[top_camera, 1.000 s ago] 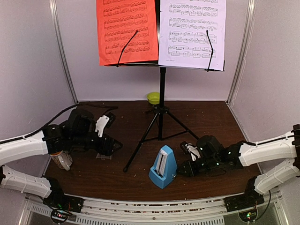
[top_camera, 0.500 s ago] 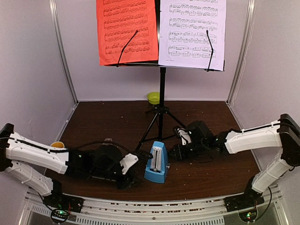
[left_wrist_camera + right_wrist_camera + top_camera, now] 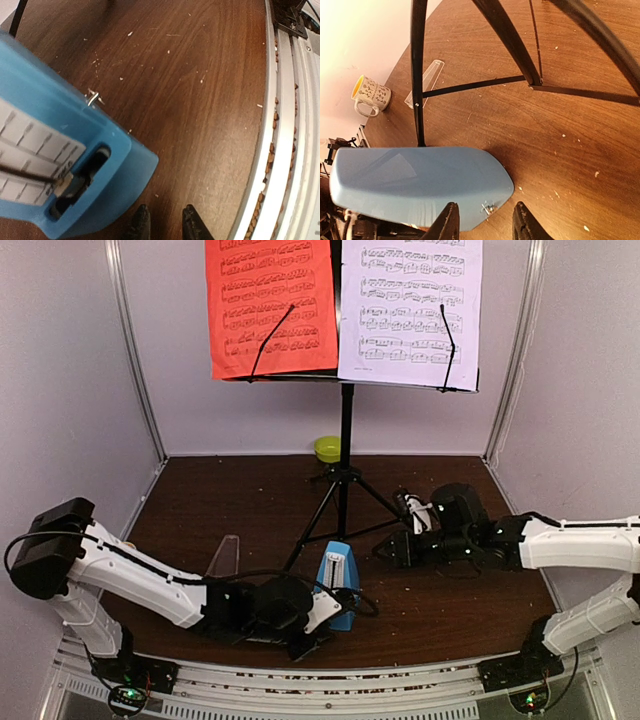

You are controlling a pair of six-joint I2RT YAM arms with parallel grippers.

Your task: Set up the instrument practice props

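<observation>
The left pincer [image 3: 165,229] sits narrowly parted, empty, beside the blue metronome [image 3: 65,150] at the near edge of the table [image 3: 200,100]; the right pincer [image 3: 487,225] gapes wider, empty

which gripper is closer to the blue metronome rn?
Left. The left gripper sits right at the metronome's near base; the right gripper is a clear gap off on its far right side.
</observation>
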